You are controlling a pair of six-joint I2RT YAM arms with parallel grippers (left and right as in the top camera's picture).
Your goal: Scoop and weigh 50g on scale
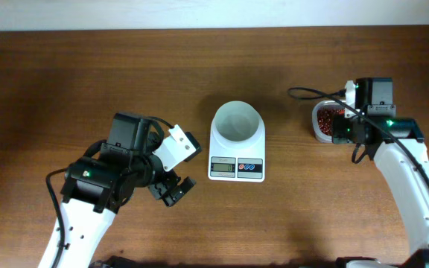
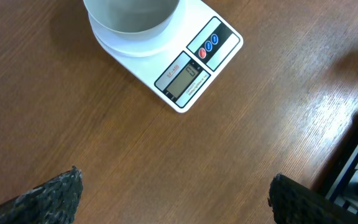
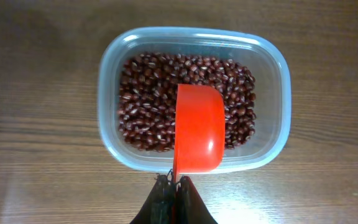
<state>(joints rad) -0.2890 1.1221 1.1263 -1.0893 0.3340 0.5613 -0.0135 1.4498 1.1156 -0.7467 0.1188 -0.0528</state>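
The white scale stands mid-table with its round white bowl empty; it also shows in the left wrist view, scale. Dark red-brown beans fill a clear plastic tub, tub at the right. My right gripper is shut on the thin handle of an orange-red scoop, whose cup hangs over the beans, turned on its side. My left gripper stands open over bare wood, left of and nearer than the scale, holding nothing.
The brown wooden table stretches to a pale wall edge at the back. A black cable runs from the right arm beside the tub.
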